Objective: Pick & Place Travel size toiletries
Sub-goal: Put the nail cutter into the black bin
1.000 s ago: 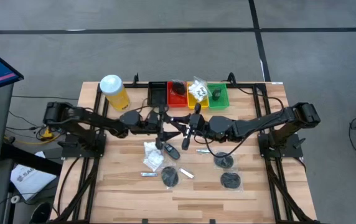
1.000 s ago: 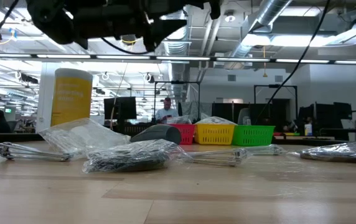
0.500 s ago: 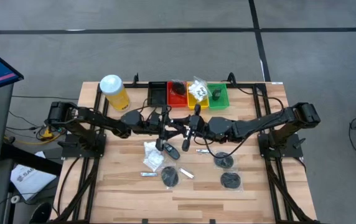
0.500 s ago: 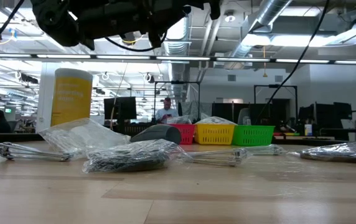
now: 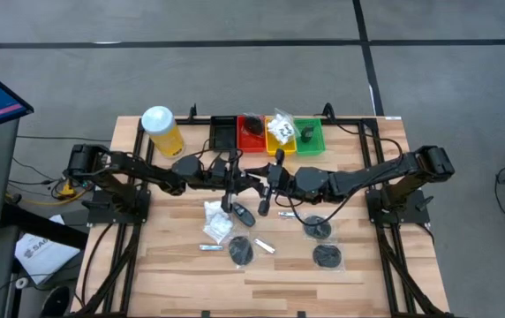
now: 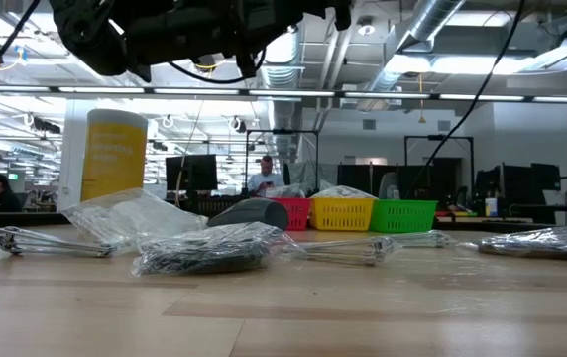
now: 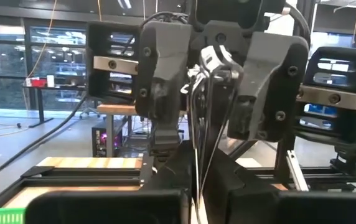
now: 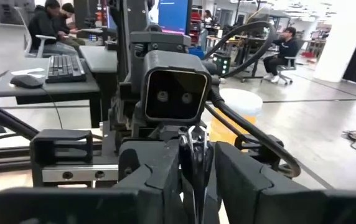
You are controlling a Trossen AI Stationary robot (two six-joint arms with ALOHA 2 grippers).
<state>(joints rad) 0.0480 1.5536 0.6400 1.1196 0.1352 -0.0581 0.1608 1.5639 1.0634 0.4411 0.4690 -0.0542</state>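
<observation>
A thin silver tube (image 7: 198, 124) is shown held in the air above the middle of the tabletop (image 5: 376, 265), between the two claws, which are met tip to tip. The left claw (image 7: 193, 202) is pressed together on the tube's near end. The fingers of the right claw (image 5: 268, 181) are seen spread on either side of the tube; whether they touch it cannot be told. The moment is judged to be a handover from one arm to the other.

Below and beside the claws, loose items lie on the tabletop: white sachets (image 5: 217, 221), a black oval case (image 5: 243, 215), three black discs (image 5: 242, 252) and further silver tubes (image 5: 265, 246). At the far edge, the red tray (image 5: 251, 139), yellow tray (image 5: 281, 132) and green tray (image 5: 311, 135) each hold something already, while the black tray (image 5: 222, 132) appears unfilled. The task is therefore judged to be partly done, with most items not yet placed.
</observation>
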